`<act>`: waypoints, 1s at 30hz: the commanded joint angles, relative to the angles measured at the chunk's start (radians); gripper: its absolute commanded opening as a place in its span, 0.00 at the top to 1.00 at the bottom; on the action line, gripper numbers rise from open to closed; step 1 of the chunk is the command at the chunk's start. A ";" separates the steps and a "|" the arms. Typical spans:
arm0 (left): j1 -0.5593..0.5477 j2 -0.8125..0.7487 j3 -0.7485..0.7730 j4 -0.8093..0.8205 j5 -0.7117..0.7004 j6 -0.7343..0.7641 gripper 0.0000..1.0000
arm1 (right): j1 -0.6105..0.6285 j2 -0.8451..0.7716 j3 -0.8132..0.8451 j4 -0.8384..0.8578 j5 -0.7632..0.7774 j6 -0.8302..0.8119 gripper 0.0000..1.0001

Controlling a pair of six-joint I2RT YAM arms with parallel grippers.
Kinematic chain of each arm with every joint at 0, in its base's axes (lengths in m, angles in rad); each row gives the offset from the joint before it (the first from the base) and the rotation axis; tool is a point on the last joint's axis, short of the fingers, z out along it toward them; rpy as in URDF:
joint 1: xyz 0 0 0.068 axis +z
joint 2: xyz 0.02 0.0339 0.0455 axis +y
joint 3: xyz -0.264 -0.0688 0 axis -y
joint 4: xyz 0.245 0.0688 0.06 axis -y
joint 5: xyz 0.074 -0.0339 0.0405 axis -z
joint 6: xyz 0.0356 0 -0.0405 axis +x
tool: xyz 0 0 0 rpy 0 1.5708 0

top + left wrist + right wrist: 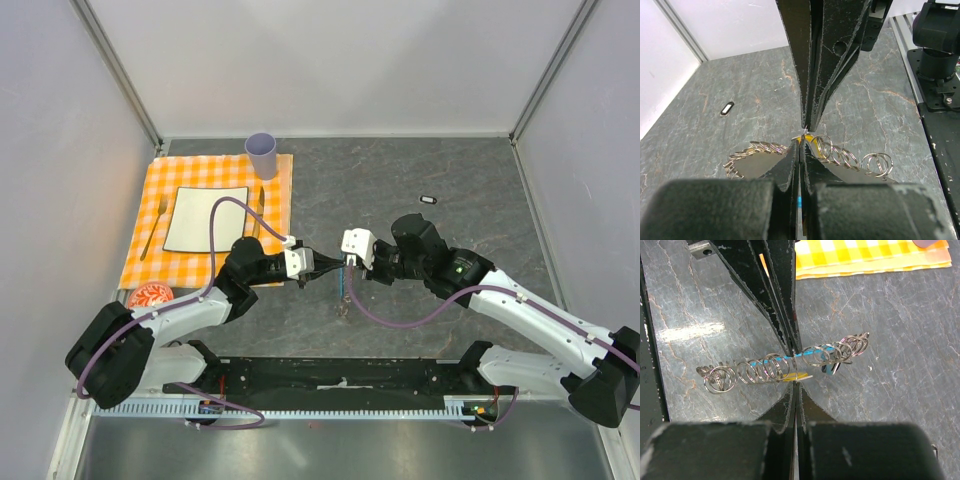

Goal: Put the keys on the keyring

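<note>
The keyring, a chain of thin metal rings (765, 371) with a blue section (786, 359), hangs between both grippers above the grey table, and shows in the top view (345, 290). My left gripper (325, 264) is shut on the keyring; its tips (801, 140) meet at the chain. My right gripper (346, 262) faces it tip to tip and is shut (796, 385) on a thin metal ring at the chain. A dark key (831, 368) hangs among the rings. A black key with a white centre (428, 199) lies alone on the table (727, 108).
An orange checked placemat (275, 175) at the back left holds a white plate (205, 218), a fork (155, 228), a knife (258, 210) and a purple cup (261, 155). A small red bowl (150, 295) sits near the left arm. White walls enclose the table.
</note>
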 commanded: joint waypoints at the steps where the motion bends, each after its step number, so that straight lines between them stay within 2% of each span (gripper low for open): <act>1: 0.003 -0.023 0.012 0.087 0.034 -0.021 0.98 | -0.003 -0.005 0.008 0.021 -0.012 0.007 1.00; 30: 0.001 -0.011 0.030 0.064 0.075 -0.024 0.98 | -0.003 -0.044 -0.001 0.048 -0.101 -0.013 1.00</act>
